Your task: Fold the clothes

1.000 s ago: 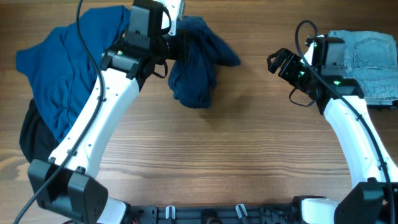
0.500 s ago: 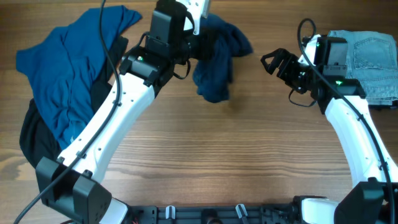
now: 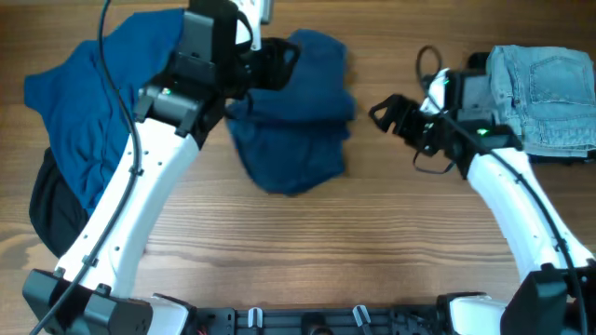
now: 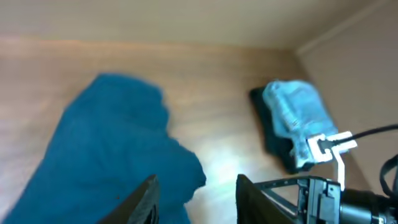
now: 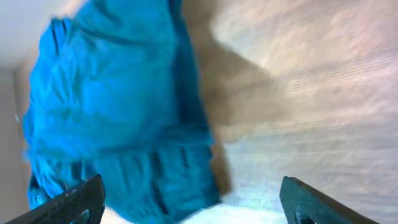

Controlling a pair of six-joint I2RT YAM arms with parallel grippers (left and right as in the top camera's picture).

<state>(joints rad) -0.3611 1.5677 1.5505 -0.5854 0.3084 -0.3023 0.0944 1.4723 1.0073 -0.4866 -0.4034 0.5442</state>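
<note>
The left gripper (image 3: 282,57) sits at the far edge of the navy shorts (image 3: 293,140), fingers apart. The right gripper (image 3: 382,112), to the right of them, gapes wide too.

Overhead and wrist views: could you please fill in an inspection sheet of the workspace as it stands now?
Surface: wooden table, grain visible.
Job's things: dark blue shorts crumpled at centre back; blue shirt and black garment heaped left; light jeans stacked far right.
Clutter: nothing seen.
Grippers: left gripper open above the shorts; right gripper open, fingers wide, beside the shorts, holding nothing.
Cables: black cable crossing the shirt; loop at the right wrist.
Surroundings: arm bases at the near edge.
</note>
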